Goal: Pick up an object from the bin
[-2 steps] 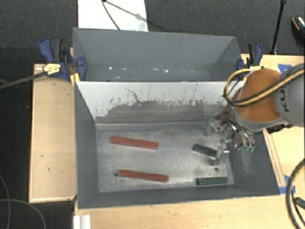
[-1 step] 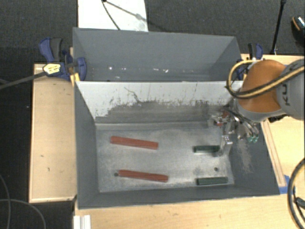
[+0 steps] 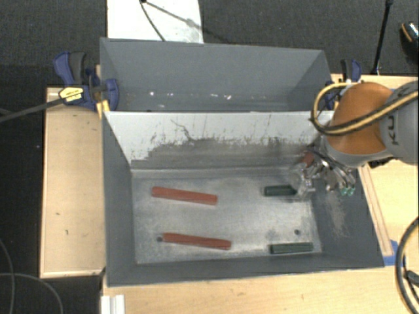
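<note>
Camera view, scuffed bin (image 3: pixel 249 211), dark floor (image 3: pixel 39 18)

The grey bin (image 3: pixel 249 218) (floor scuffed) bears an upper red bar (image 3: pixel 184 195) and a lower red bar (image 3: pixel 196 241) at left, an upper green bar (image 3: pixel 279 191) and a lower green bar (image 3: pixel 292 248) at right.

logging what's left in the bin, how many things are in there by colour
red-brown bars: 2
dark green bars: 2
total: 4
</note>
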Controlling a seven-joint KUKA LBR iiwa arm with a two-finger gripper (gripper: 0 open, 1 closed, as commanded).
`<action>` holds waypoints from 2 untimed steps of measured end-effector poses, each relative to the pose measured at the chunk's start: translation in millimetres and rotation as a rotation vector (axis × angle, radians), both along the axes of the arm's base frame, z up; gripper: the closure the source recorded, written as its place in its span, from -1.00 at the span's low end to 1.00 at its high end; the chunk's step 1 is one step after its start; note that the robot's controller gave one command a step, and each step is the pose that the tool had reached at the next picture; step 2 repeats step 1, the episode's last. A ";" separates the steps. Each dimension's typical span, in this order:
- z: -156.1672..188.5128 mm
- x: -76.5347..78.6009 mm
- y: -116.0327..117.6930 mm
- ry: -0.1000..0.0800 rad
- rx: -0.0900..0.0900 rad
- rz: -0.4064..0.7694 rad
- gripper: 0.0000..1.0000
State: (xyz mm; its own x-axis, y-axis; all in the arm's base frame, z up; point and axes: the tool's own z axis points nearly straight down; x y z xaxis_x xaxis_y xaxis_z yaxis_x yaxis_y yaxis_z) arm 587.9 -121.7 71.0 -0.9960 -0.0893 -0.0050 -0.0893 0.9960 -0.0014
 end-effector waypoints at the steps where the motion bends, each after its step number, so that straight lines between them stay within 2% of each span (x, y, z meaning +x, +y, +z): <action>1: 174.3 1.3 18.2 -0.005 -0.003 0.445 1.00; 2: 174.3 1.3 18.2 -0.005 -0.003 0.445 1.00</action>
